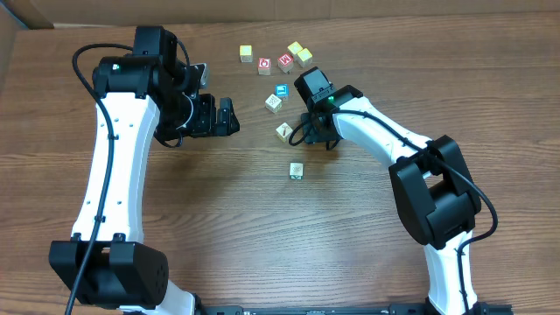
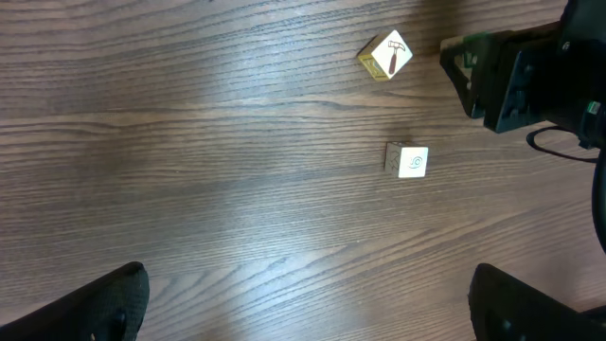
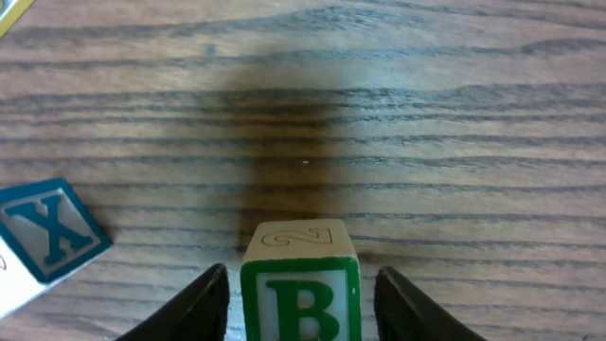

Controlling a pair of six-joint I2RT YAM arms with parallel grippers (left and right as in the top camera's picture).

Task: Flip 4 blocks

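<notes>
Right wrist: we see the right gripper (image 3: 301, 305) straddling the B block (image 3: 301, 280), jaws just clear of it. The left gripper (image 2: 308, 294) gapes wide.

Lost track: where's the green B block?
The B block sits bottom centre, right wrist view, between the right gripper's fingers, a blue block left of it.

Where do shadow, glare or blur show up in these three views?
Right wrist: a soft dark shadow lies on the table beyond the B block; the right fingers at the bottom edge look dark and soft. Left wrist: a pale sheen crosses the table mid-frame; the left fingers in the bottom corners are dark and out of focus. Overhead: even light, no strong glare.
</notes>
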